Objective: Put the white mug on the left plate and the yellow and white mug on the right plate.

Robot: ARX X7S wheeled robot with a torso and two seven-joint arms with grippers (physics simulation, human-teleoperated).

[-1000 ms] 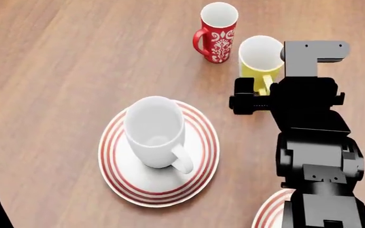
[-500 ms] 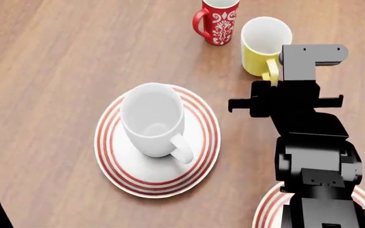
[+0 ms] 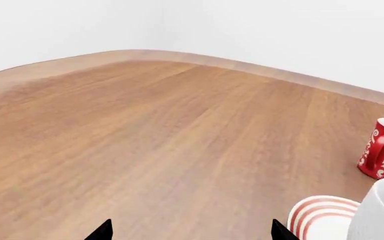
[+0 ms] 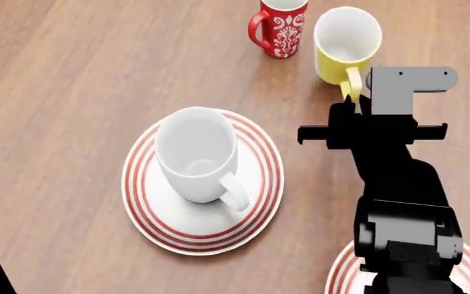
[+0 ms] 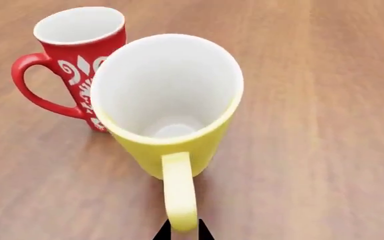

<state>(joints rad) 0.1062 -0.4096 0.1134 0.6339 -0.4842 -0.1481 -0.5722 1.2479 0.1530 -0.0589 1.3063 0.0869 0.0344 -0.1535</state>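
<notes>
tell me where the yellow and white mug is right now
In the head view the yellow and white mug is held just off the table at the far right, just right of the red mug, handle in the right gripper.

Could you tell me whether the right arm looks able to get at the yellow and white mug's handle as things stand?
Yes: the right gripper already holds the handle of the yellow and white mug, and the red mug stands behind, off the approach.

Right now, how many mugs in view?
3. The white mug stands on the left plate; the red mug stands beyond, and the yellow and white mug is held up beside it by the right gripper.
</notes>
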